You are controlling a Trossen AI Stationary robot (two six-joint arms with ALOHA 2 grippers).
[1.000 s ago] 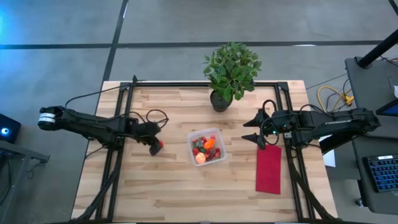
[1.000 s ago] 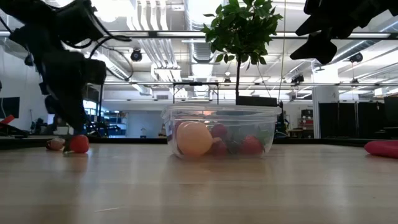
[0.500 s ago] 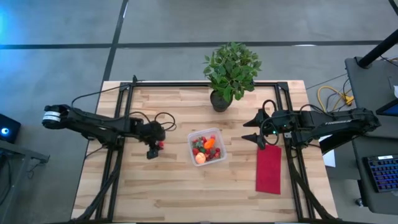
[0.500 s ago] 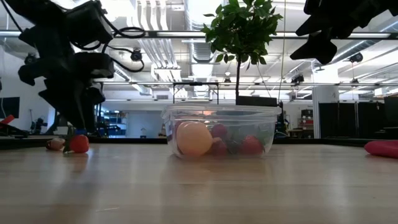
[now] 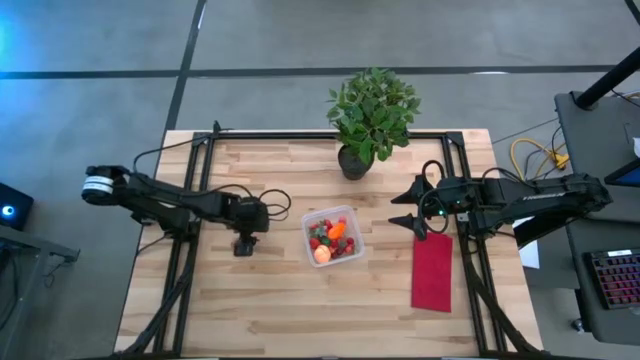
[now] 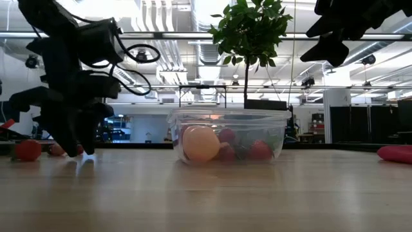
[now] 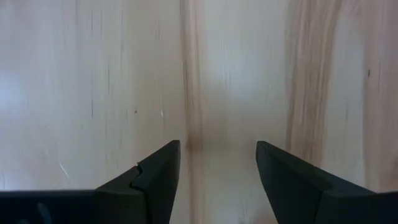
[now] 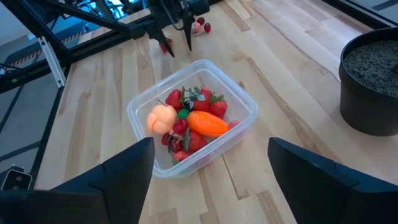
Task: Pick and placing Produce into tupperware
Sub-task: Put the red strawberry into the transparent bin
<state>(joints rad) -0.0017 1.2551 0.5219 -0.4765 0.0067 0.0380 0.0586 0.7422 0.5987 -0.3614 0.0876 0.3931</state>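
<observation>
The clear tupperware (image 5: 310, 222) sits mid-table and holds the peach-orange fruit (image 8: 160, 118), the carrot (image 8: 208, 122) and several strawberries (image 8: 175, 98). My left gripper (image 5: 244, 243) points down at the table left of the tupperware. It is open, and the left wrist view (image 7: 217, 146) shows only bare wood between its fingers. One loose strawberry (image 8: 165, 46) lies on the wood close beside its fingers, and two more (image 8: 200, 26) lie just beyond. My right gripper (image 5: 400, 212) hovers open to the right of the tupperware.
A potted plant (image 5: 372, 115) stands at the far edge behind the tupperware. A red cloth (image 5: 432, 270) lies flat near the right edge. Black frame rails (image 5: 190, 250) run along both sides. Bare wood stretches between the tupperware and the near edge.
My left arm has turned its wrist, and its gripper has come down with its fingertips at the table surface. The red strawberry that lay under the gripper now lies farther toward the table's left in the low view. My right arm has kept still.
</observation>
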